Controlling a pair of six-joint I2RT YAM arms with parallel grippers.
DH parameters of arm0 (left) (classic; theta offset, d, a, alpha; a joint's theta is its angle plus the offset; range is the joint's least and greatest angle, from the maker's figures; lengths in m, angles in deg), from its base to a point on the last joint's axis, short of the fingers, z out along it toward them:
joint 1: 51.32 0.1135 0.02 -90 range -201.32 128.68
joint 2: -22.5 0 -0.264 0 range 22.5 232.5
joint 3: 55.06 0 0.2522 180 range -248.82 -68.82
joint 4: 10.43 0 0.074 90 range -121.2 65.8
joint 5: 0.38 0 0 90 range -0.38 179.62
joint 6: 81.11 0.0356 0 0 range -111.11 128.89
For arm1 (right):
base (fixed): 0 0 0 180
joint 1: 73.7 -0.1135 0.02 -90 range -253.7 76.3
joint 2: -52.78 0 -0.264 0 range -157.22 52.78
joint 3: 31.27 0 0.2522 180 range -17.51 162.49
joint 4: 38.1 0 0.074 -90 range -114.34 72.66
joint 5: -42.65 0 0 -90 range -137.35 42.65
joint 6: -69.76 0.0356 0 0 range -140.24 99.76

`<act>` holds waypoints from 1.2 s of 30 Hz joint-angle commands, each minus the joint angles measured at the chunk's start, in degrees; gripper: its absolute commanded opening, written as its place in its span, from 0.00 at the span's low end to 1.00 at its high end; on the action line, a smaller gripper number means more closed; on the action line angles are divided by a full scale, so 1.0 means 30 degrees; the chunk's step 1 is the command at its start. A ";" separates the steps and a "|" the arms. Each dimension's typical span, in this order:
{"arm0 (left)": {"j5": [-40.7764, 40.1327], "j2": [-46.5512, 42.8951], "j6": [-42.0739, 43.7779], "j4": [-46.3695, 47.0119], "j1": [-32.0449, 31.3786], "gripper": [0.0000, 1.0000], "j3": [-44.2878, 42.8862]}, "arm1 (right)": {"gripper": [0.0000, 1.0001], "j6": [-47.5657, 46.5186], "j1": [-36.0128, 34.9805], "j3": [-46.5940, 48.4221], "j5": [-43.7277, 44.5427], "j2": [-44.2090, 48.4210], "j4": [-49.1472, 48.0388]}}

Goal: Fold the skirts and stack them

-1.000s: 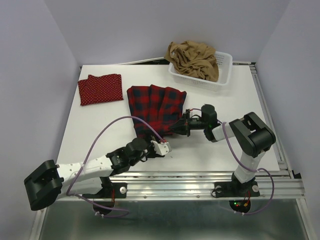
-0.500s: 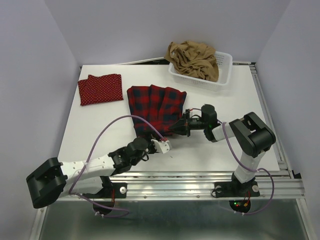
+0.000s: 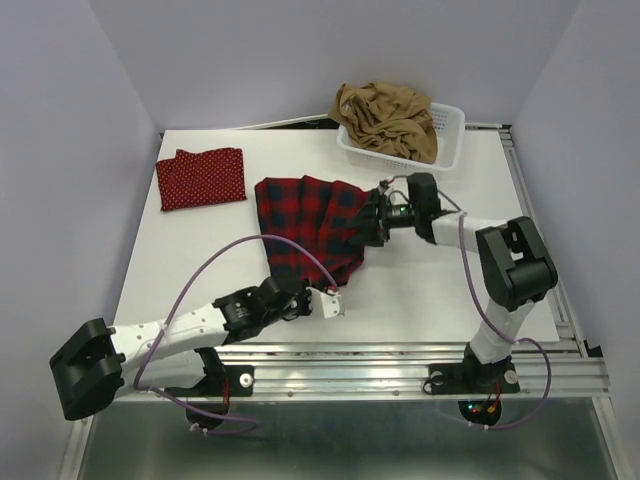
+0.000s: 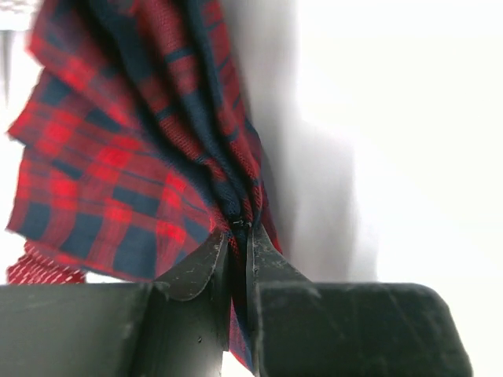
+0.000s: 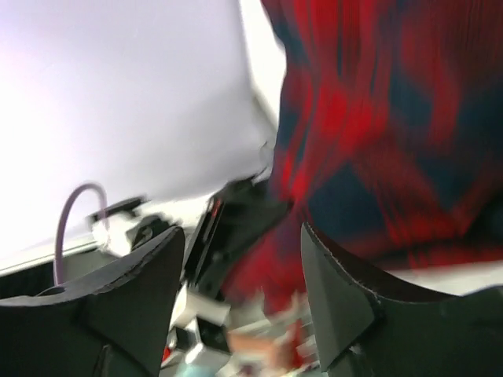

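The red-and-black plaid skirt (image 3: 312, 222) lies spread in the middle of the table. My left gripper (image 3: 315, 290) is shut on its near corner; in the left wrist view the fingertips (image 4: 240, 236) pinch a bunched fold of plaid cloth (image 4: 102, 173). My right gripper (image 3: 366, 230) hovers open at the skirt's right edge, its jaws wide apart (image 5: 244, 259) with plaid cloth (image 5: 377, 118) beyond them and nothing between them. The red dotted skirt (image 3: 201, 178) lies folded at the back left. The tan-brown skirt (image 3: 385, 118) is heaped in the basket.
The white mesh basket (image 3: 450, 152) stands at the back right corner. A purple cable (image 3: 225, 255) loops over the table from the left arm. Walls enclose the table on three sides, and a metal rail (image 3: 400, 352) runs along the near edge.
My left gripper has gone from open to shut on the plaid skirt's near corner. My right gripper has let go of the skirt's edge, opened and moved back along its right side.
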 commanded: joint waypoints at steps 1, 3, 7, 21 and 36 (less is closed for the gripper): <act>0.2247 -0.0692 -0.0315 -0.3357 -0.0180 0.00 -0.1292 | 0.66 -1.2792 0.1448 0.6736 0.4009 0.0415 1.4344; 0.3067 -0.0431 -0.0520 -0.3712 -0.0269 0.00 -0.1612 | 0.65 -1.4562 0.1448 0.8101 0.5574 0.0063 1.6222; 0.4061 0.0332 -0.1455 -0.5145 -0.0357 0.00 -0.2755 | 0.58 -1.4862 0.1624 1.0503 0.5817 -0.0989 1.5936; 0.5792 0.1007 -0.3040 -0.9132 -0.0357 0.00 -0.7706 | 0.40 -1.3303 -0.3500 1.0249 0.2006 -0.5796 1.0313; 0.4240 0.2090 -0.2514 -1.0042 0.0579 0.00 -1.2542 | 0.34 -1.7553 -0.6577 0.5352 0.0983 -0.5652 1.2359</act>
